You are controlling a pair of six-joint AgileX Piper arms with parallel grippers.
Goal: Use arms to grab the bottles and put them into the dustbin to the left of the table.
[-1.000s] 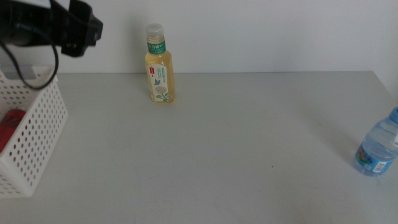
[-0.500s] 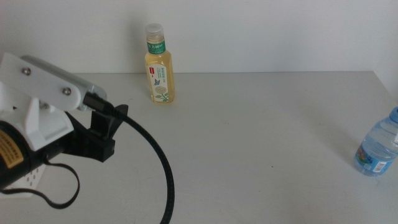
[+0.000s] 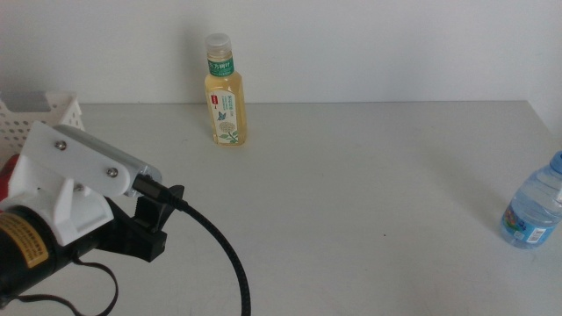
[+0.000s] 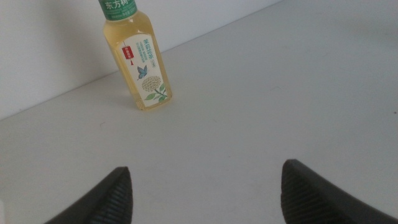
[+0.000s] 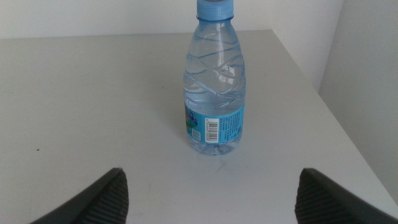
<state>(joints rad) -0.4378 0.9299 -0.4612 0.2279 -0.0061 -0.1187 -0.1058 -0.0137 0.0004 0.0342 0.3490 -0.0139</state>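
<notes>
The pale-yellow tea bottle (image 3: 225,92) stands upright at the back of the table (image 3: 351,193). In the left wrist view the tea bottle (image 4: 140,59) is ahead of my left gripper (image 4: 208,186), well apart from it; the jaws are open and empty. The left arm (image 3: 79,206) is at the picture's lower left, in front of the white dustbin (image 3: 44,107). A bit of the red can (image 3: 5,180) shows in the dustbin. The water bottle (image 3: 533,215) stands at the table's right edge. My right gripper (image 5: 211,186) is open, with the water bottle (image 5: 214,87) just ahead.
A white wall runs behind the table. The table's right edge (image 5: 323,106) is close beside the water bottle. The left arm's black cable (image 3: 224,254) loops over the table's front left.
The left arm has come away from above the dustbin, down and toward the table's front left. The bottles have not moved.
</notes>
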